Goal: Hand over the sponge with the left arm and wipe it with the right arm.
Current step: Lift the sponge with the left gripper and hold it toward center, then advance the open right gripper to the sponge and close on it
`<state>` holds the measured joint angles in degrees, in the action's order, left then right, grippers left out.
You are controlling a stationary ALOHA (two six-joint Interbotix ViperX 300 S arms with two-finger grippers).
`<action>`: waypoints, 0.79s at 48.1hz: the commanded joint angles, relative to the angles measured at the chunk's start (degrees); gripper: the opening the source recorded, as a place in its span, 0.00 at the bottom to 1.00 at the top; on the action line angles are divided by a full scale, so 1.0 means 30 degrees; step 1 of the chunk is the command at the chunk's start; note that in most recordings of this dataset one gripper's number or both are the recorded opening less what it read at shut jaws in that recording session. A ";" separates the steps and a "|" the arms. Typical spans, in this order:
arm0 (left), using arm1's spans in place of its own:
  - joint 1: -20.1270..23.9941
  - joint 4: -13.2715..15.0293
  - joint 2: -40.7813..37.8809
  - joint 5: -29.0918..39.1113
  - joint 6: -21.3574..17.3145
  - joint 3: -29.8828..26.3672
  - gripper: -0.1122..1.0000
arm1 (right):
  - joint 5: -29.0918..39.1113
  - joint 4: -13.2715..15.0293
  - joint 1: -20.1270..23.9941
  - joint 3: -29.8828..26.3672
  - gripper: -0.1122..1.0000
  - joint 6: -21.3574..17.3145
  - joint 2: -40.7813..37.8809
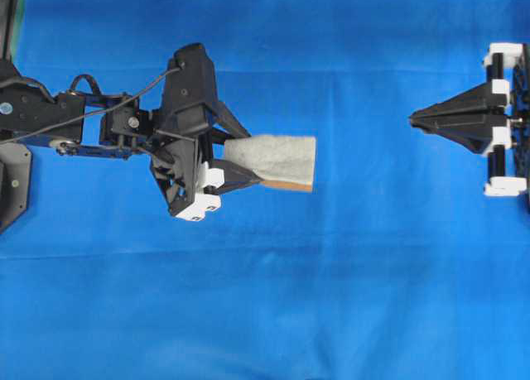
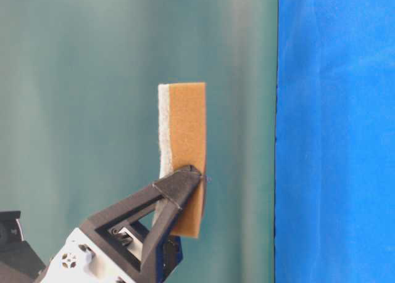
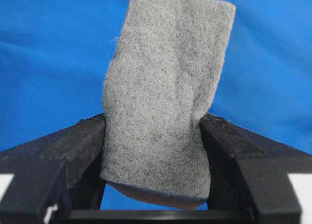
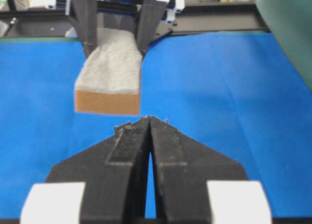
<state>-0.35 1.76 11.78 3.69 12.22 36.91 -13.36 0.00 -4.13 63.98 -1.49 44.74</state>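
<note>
- The left arm (image 1: pixel 50 119) reaches in from the left edge of the desk (image 1: pixel 265 314), which is covered in blue cloth, and stops short of the desk's middle.
- The left gripper (image 1: pixel 240 161) is clamped on the sponge (image 1: pixel 277 161), one finger on each long side near its rear end; the left wrist view shows the grey pad pinched in between the fingers (image 3: pixel 83 141).
- The sponge is held clear of the desk, not lying on it. Its long axis runs left to right, straight out of the left gripper toward the right edge, with the pale rough face up in the overhead view and the orange base below.
- The free end of the sponge points at the right gripper (image 1: pixel 414 115), which waits near the right edge, well apart from it, with bare blue cloth between.
- The right gripper is fully closed and holds nothing; its tips meet in the right wrist view.
- Judged from this, the handover turns on that gap: the sponge lies off the right gripper's tip, a little to one side of its line, and those jaws must part before they can take the free end.
</note>
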 commanded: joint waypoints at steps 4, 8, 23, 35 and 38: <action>-0.0059 0.0029 0.0176 -0.0176 0.0000 -0.0381 0.52 | -0.0234 -0.0059 0.0117 -0.0996 0.10 -0.0322 -0.0908; -0.0059 0.0029 0.0176 -0.0176 -0.0029 -0.0381 0.52 | -0.0234 -0.0059 0.0293 -0.1406 0.10 -0.0498 -0.1553; 0.0088 0.0000 0.0146 -0.0176 -0.0059 -0.0234 0.52 | -0.0586 -0.0088 0.1201 -0.3428 0.35 -0.0703 -0.4336; 0.0146 0.0000 0.0146 -0.0176 -0.0088 -0.0234 0.52 | -0.0615 -0.0293 0.1318 -0.5215 0.76 -0.1172 -0.6885; 0.0176 0.0029 0.0117 -0.0146 -0.0059 -0.0234 0.52 | -0.0615 -0.0322 0.1318 -0.5596 0.77 -0.1582 -0.7441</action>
<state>0.00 1.76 11.78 3.69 12.04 36.91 -14.59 -0.62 -0.35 49.57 -5.54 23.47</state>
